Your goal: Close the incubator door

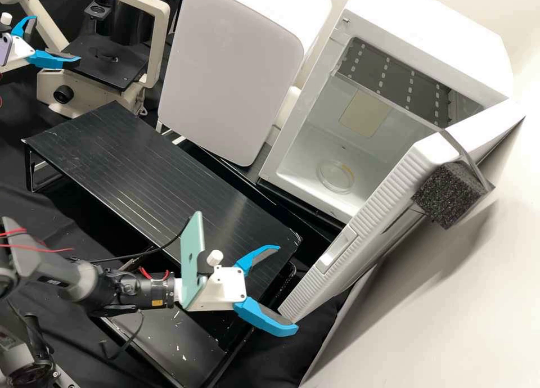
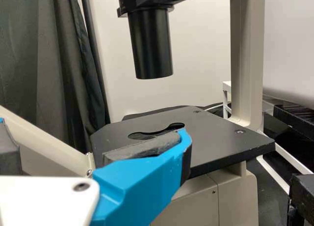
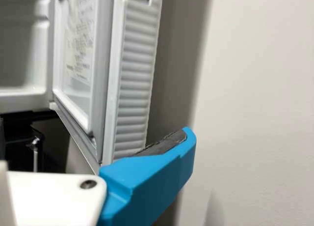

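Clearly, the right gripper (image 1: 286, 288), parted and empty, is nearer the wide-open incubator door (image 1: 388, 194), which stands just beside its fingertips, long axis slanting up and away, while the left gripper (image 1: 55, 39), also spread, is well apart by the microscope (image 1: 109, 62).

High view: one, fixed; we looked forward and down at a middling slant, farthest off. Left wrist view: one; we faced the microscope (image 2: 216, 137) at close range. Right wrist view: one; we faced the incubator door (image 3: 133, 78) obliquely, near. Each shared its subject with the high view.
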